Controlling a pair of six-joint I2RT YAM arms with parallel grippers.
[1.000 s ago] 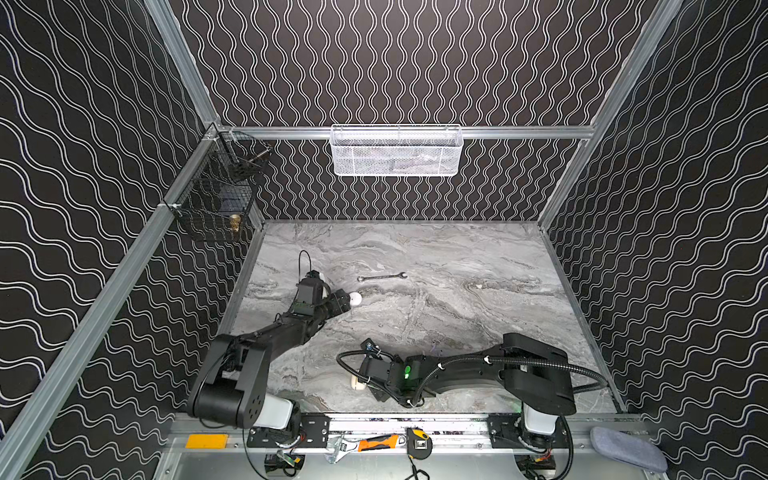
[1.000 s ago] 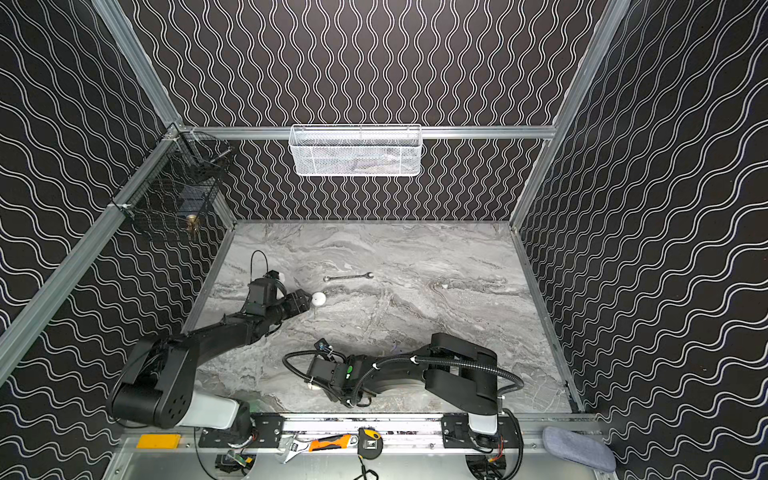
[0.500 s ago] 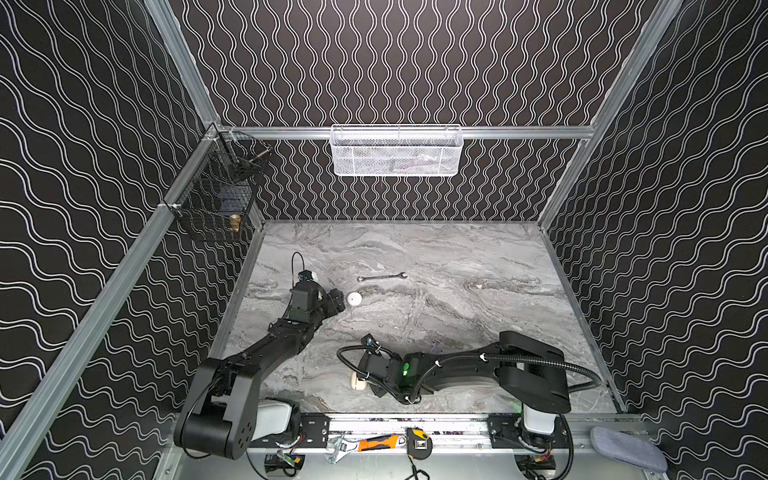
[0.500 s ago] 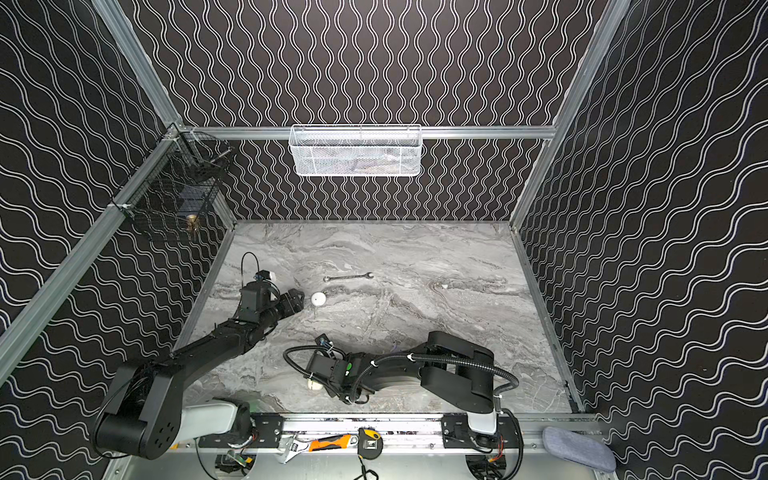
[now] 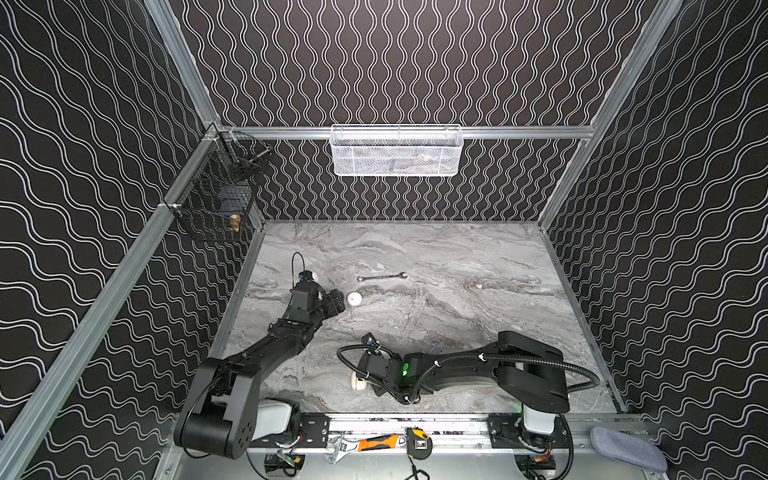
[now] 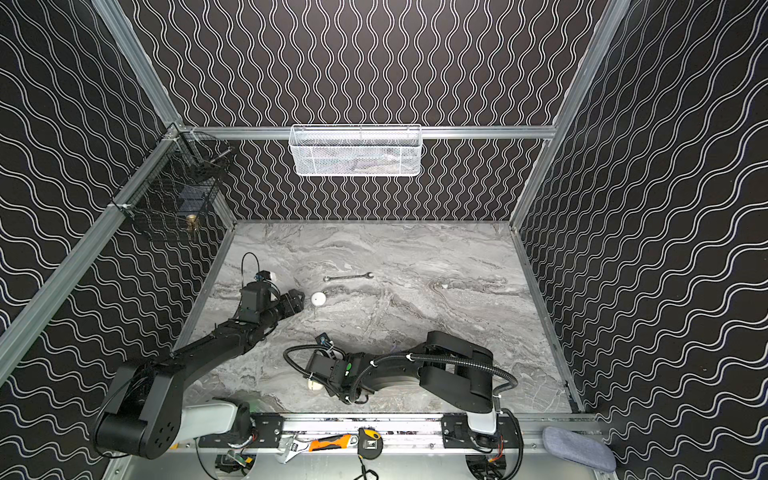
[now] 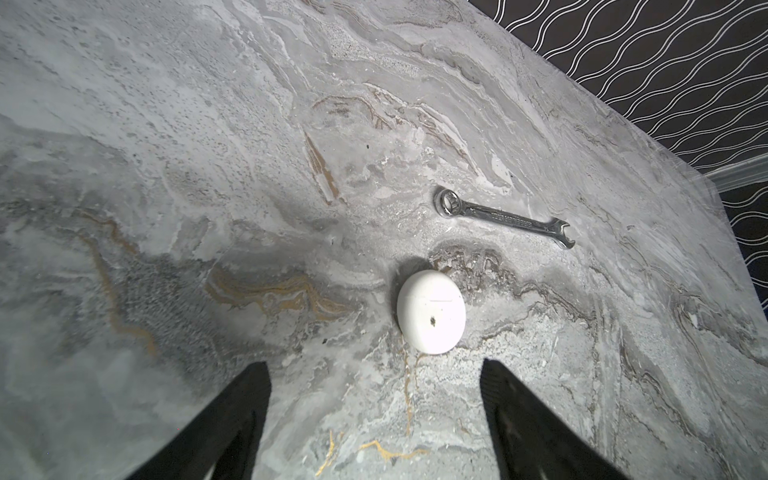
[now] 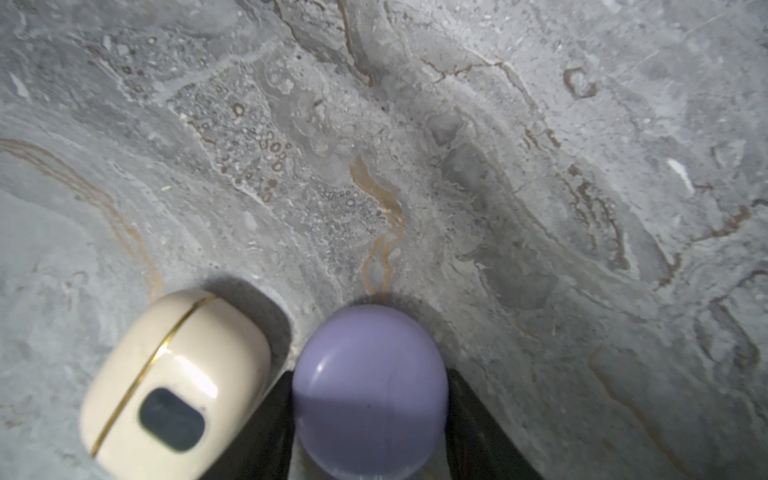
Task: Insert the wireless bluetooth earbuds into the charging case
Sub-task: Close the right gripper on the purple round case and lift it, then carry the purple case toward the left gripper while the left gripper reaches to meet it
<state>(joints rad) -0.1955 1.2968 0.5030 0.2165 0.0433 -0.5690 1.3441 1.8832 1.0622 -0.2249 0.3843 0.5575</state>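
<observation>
Right wrist view: the right fingers (image 8: 274, 436) now pinch the lavender case (image 8: 370, 390), the cream case (image 8: 174, 382) just beside it; we judge this case is held but still closed. Left fingers (image 7: 232, 415) remain spread near the white case (image 7: 431, 311), that arm's elbow now further back. One wrench lies well apart on the table (image 5: 457, 249).

Both top views are bright, lit softly from above. Worktop (image 5: 436, 257) paler toward 12 o'clock; rails (image 5: 178, 66) splay at the 10 and 2 o'clock corners. Left wrist view sharp centrally, edges smeared. Right wrist view: lavender case (image 8: 370, 390) and cream case (image 8: 174, 382) blurred, each showing glare.
</observation>
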